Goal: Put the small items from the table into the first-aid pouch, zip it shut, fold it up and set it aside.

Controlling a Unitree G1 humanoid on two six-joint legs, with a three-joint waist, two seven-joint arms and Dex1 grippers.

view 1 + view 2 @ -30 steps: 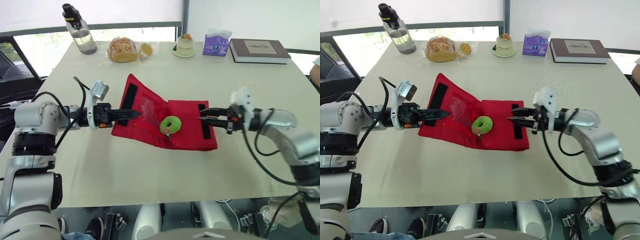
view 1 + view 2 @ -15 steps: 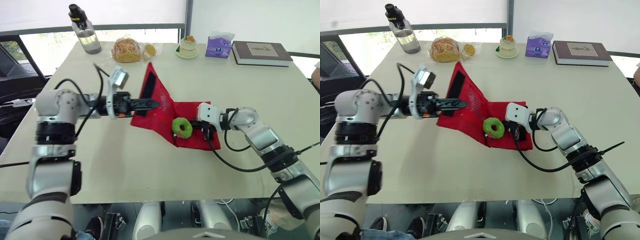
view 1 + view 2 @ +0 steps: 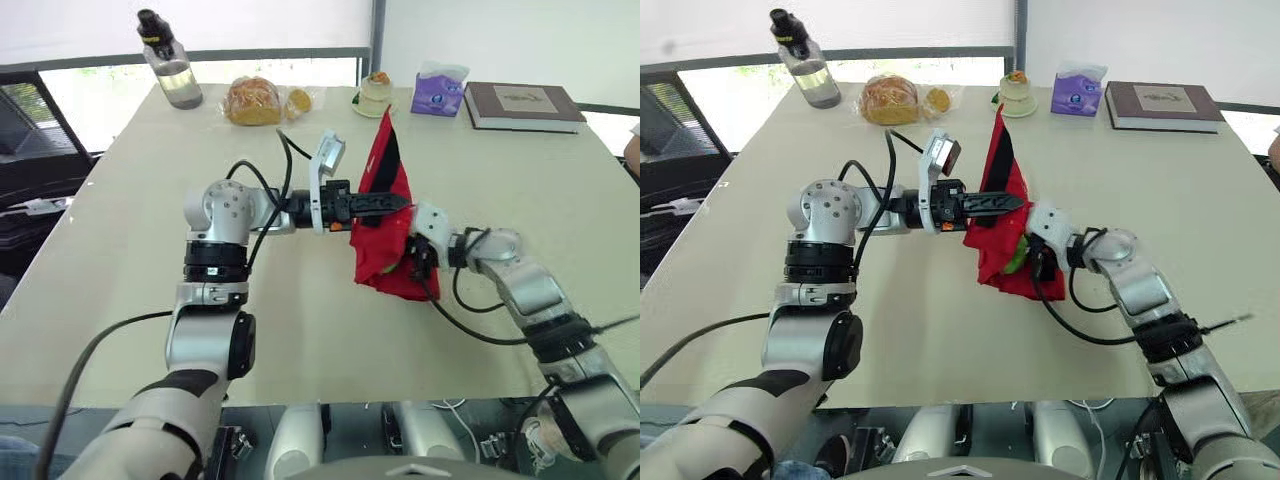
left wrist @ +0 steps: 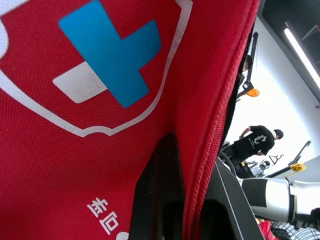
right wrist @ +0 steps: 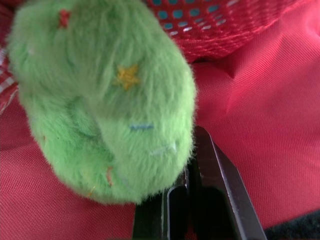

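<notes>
The red first-aid pouch (image 3: 383, 238) stood half folded near the middle of the table (image 3: 150, 300). One flap was lifted nearly upright, with a black strip running up its edge, while the lower part lay crumpled on the table. The outer face of the fabric showed a white shield outline with a blue cross (image 4: 107, 50) and white lettering below.

The left pincer (image 3: 400, 201) reached in level from the side and was clamped on the raised flap's edge, with red cloth pinched between its black fingers (image 4: 160, 190).

The right pincer (image 3: 408, 266) was pushed into the lower fold with its fingers drawn narrow, almost together. I could not tell whether they pinched any fabric. Just beside them, touching one finger, the green plush ring (image 5: 105, 100) sat inside the pouch against its red mesh pocket (image 5: 225, 20).
</notes>
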